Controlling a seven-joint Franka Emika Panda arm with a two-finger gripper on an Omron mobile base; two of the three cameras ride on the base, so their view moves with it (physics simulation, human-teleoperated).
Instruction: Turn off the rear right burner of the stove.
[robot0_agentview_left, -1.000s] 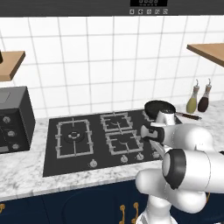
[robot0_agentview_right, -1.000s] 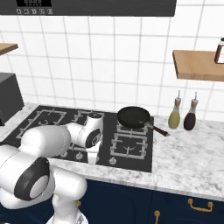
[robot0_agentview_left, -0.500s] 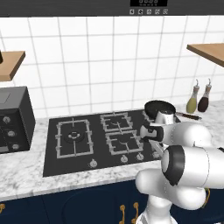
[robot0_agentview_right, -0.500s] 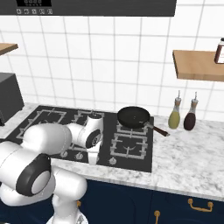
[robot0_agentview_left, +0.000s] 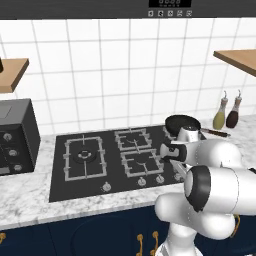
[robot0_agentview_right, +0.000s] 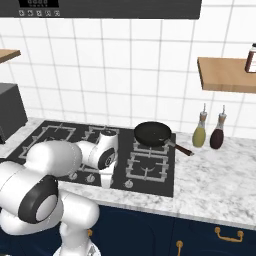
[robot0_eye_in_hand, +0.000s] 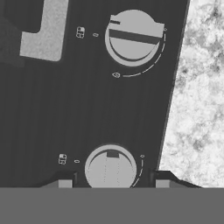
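Left base view: we are seeing stove (robot0_agentview_left: 100, 167) set in marble counter (robot0_agentview_left: 30, 200); rear right burner (robot0_agentview_left: 176, 131) lying under black pan (robot0_agentview_left: 182, 122), beside oil bottles (robot0_agentview_left: 226, 111).

Right base view: gripper (robot0_agentview_right: 106, 181) pointing down over knob row at stove front edge; pan sitting on rear right burner.

Hand view: fingertips (robot0_eye_in_hand: 64, 183) straddling lower knob (robot0_eye_in_hand: 110, 168), spread apart, not touching it. Second knob (robot0_eye_in_hand: 134, 37) lying farther ahead.
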